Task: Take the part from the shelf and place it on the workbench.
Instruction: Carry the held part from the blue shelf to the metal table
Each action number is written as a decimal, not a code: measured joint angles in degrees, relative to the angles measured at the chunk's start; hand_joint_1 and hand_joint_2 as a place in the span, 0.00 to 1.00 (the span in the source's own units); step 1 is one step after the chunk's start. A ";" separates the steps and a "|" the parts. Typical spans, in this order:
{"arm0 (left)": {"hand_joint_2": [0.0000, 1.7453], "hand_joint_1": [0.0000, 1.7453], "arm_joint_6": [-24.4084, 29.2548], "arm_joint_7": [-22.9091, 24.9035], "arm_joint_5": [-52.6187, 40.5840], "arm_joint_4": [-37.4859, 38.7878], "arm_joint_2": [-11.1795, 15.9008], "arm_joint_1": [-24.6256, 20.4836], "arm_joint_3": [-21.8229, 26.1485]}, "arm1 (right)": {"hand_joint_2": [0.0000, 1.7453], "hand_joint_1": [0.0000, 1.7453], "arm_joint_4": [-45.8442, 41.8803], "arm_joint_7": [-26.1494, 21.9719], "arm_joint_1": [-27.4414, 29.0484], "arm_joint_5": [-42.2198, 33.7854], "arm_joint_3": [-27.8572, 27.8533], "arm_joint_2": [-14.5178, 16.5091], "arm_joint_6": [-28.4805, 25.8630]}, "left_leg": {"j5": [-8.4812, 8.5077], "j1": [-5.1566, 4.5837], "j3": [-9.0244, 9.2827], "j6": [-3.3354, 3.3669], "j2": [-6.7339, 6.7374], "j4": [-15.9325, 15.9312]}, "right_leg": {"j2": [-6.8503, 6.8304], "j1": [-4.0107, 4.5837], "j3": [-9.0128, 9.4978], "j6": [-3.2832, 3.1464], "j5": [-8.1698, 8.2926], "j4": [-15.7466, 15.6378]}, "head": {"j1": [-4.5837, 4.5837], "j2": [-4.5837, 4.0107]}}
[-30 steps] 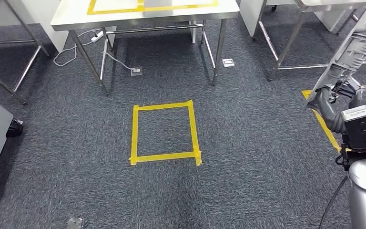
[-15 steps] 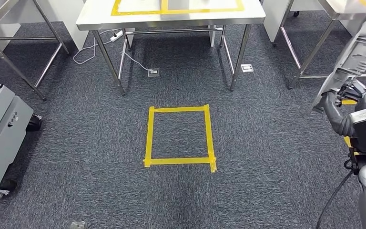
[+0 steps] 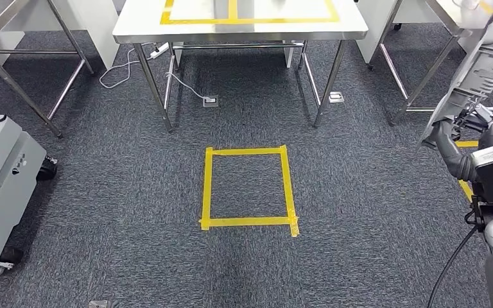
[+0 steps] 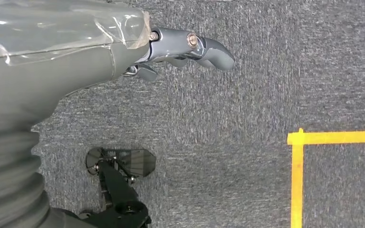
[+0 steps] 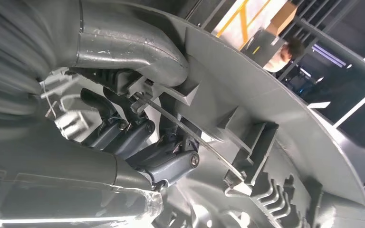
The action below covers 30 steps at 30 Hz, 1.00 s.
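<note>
My right hand (image 3: 460,130) grips the lower end of a long grey ribbed plastic part (image 3: 481,67), which stands tilted up along the right edge of the head view. Up close, the fingers (image 5: 138,137) wrap a rib on the part's moulded inner side (image 5: 285,128). The steel workbench (image 3: 142,29) stands ahead at the top centre, with yellow tape rectangles marked on its top. My left hand (image 4: 180,47) hangs over the carpet with nothing in it, its fingers loosely apart.
A yellow tape square (image 3: 207,186) marks the dark carpet in front of the bench. A grey wheeled unit (image 3: 0,186) stands at the left. Other steel tables flank the bench at left (image 3: 19,38) and right (image 3: 423,64). Cables and a floor socket (image 3: 210,101) lie under the bench.
The whole picture has shifted: the camera moved, so the bench and tape square now sit further right and lower. My right hand still holds the part the same way.
</note>
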 joint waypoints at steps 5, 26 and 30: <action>1.00 0.00 0.00 -0.39 0.21 0.48 0.09 -0.43 0.02 | 1.00 0.95 0.08 -0.19 -0.07 -0.11 0.07 -0.05 0.00 | -0.04 -1.68 0.75 2.70 -0.54 -0.73 | 0.19 1.91 -9.66 -2.50 -5.42 16.95 | 0.65 0.00; 1.00 0.00 0.81 -1.44 0.86 2.13 0.95 -0.91 -0.04 | 1.00 0.95 0.34 0.38 -0.53 -4.71 0.17 0.42 -0.70 | -0.90 -0.91 -1.33 0.15 0.14 2.38 | 0.39 2.43 -3.02 -3.98 2.25 1.23 | 0.39 0.00; 1.00 0.00 1.17 -1.64 1.18 2.42 1.14 -1.21 -0.05 | 1.00 0.95 0.42 0.66 -0.59 -5.87 0.19 0.80 0.12 | -0.61 -1.39 -0.20 1.68 0.13 0.48 | 0.34 2.17 -3.02 -2.77 2.19 0.96 | 0.47 0.00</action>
